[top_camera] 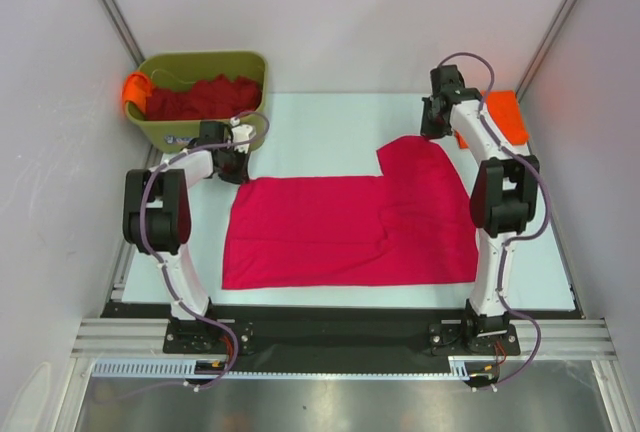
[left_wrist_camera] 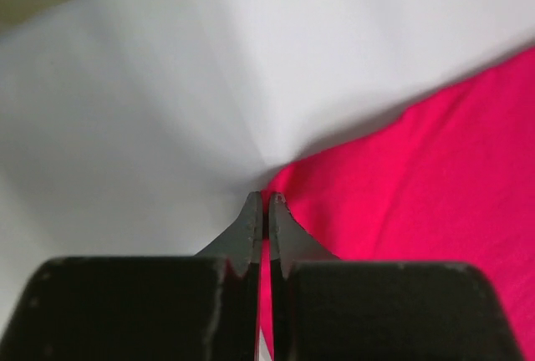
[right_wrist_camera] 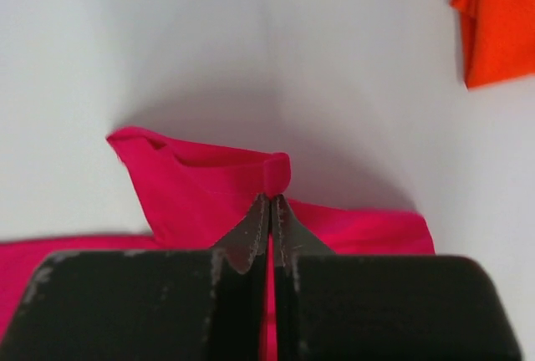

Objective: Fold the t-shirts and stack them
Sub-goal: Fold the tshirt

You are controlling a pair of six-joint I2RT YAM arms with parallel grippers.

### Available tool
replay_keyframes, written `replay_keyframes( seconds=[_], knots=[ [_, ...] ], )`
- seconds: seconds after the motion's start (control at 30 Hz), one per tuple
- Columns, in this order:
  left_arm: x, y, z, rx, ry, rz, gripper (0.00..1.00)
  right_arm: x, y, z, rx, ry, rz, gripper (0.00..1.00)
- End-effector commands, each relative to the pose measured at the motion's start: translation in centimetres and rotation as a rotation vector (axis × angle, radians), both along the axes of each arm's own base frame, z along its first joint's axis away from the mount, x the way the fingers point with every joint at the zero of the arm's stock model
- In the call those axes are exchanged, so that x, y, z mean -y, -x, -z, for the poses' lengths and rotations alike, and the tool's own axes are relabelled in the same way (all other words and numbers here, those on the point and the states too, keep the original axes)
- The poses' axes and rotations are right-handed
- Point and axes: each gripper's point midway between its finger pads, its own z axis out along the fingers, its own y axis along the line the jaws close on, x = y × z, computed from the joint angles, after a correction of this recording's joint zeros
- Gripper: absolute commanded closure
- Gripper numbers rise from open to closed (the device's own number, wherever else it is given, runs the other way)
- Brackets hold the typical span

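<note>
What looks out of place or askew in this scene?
An orange cloth hangs over the left rim of the olive-green bin, half outside, while the dark red t-shirts lie inside. The crimson-pink t-shirt is partly lifted off the table by the right gripper; nothing else stands out.

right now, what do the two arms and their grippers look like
Both the left arm and right arm have white links with bulky black joint housings, and a lilac-grey cable loops along each. The left gripper and right gripper look alike: black blocky carriers with dark grey fingers tapering to thin, scuffed tips.
</note>
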Motion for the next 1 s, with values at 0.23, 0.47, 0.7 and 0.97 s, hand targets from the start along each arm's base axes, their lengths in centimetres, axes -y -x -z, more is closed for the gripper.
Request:
replay_keyframes(
  seconds=[0.23,0.47,0.7,0.97],
  knots=[
    [-0.6,1.2,-5.7,0.174,-0.122,0.238,1.0,2.2,10.9,-2.5,0.014,0.07,0.041,1.0],
    [0.5,2.6,-7.1,0.237,-0.145,0.475,1.0,1.4,18.6,-3.4,0.067,-0.016,0.089,1.0],
    [1.0,5.7,-7.1,0.268,-0.195,0.713,1.0,2.0,24.1,-1.8,0.034,-0.034,0.15,1.0],
    [1.1,8.7,-7.4,0.266,-0.22,0.849,1.0,3.2,27.1,-0.1,0.013,-0.022,0.214,1.0]
  ],
)
